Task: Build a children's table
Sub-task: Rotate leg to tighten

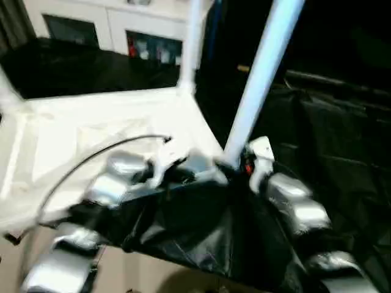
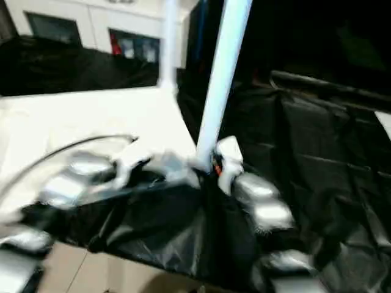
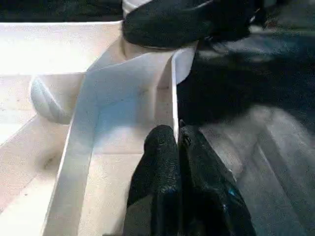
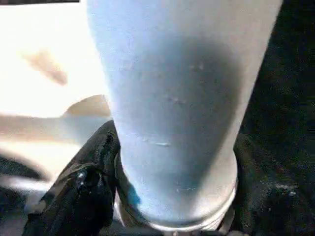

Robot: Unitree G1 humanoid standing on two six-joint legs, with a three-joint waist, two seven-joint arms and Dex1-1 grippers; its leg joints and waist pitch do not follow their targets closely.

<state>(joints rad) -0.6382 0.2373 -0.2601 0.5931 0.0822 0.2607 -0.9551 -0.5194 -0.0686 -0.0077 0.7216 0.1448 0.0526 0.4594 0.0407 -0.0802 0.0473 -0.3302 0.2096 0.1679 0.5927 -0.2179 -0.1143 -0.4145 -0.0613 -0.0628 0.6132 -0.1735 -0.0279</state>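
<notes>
The white tabletop (image 1: 110,122) lies upside down on black sheeting, ribbed side up. One white leg (image 1: 190,49) stands in its far right corner. A second leg (image 1: 259,79) rises from the near right corner socket (image 4: 216,216), leaning slightly to the right. My right gripper (image 1: 244,162) is shut around the foot of this leg, its black fingers (image 4: 83,191) pressed to the tube just above the socket. My left gripper (image 3: 178,135) is shut on the tabletop's thin side rim (image 3: 173,88), close to that same corner.
A white cabinet (image 1: 122,30) with glass doors stands at the back. Black sheeting (image 1: 330,134) covers the surface to the right and hangs over the near edge. A black cable (image 1: 91,159) arcs over my left forearm. Beige floor (image 1: 140,274) shows below.
</notes>
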